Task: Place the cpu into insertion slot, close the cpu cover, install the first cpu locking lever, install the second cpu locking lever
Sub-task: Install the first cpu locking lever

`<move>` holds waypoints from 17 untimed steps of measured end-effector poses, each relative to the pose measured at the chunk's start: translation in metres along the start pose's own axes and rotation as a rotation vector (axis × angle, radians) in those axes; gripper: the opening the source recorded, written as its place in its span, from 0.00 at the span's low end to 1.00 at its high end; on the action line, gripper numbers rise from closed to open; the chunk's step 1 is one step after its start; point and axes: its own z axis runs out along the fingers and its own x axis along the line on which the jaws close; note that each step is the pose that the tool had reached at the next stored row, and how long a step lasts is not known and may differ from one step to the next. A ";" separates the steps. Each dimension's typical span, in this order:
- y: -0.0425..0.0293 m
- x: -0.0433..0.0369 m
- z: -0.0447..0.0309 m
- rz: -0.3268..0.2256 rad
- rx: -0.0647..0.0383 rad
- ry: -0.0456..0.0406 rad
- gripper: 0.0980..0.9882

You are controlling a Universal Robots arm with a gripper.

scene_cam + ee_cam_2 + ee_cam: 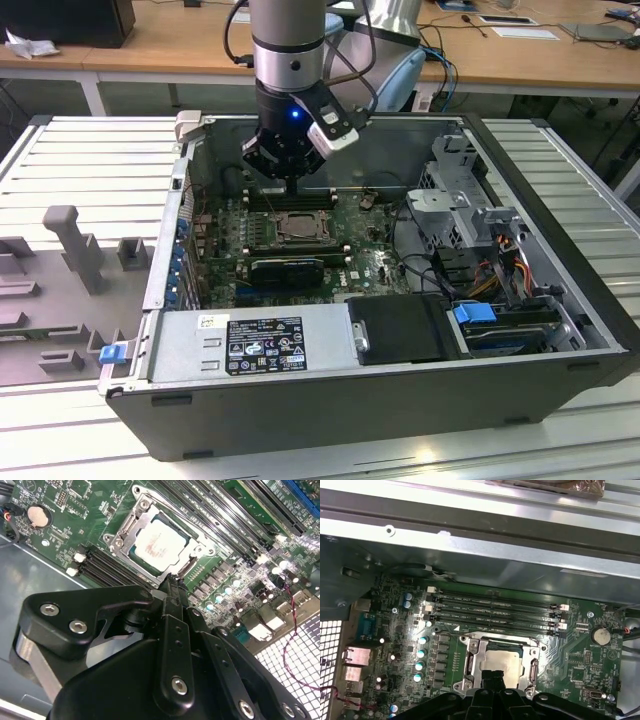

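cpu [160, 544] lay flat in the insertion slot [280, 232], pale face up. cpu cover [470, 664] looked down around it, with the chip showing through the window. I couldn't tell whether either locking lever was latched.

End effector [172, 582] was clenched, fingers together, and I saw nothing between them. Its tip sat right at the slot's edge in the second wrist view, and I couldn't tell whether it touched.

Risks, as I judged them:
- A sideways slip of the tip could scrape the cpu face or ride up on the cover frame.
- Pressing down off-centre might tilt the chip and stress the pins beneath.
- The memory slots [495, 612] ran just beside the socket, and a row of capacitors [422, 652] stood near, so a wide swing could clip either.
- The case [560, 330] wall was close behind the arm.

Writing:
- There was a black label [265, 343] on the power supply, but the print was too small for me to read.
- The markings on the motherboard [240, 555] weren't legible to me either.

The case sat on the slatted counter [90, 150].
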 end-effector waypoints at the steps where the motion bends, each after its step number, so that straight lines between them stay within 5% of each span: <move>1: 0.0000 0.0004 0.0000 0.000 0.000 0.0000 0.01; 17: 0.0036 0.0284 -0.0001 0.035 0.002 -0.0019 0.01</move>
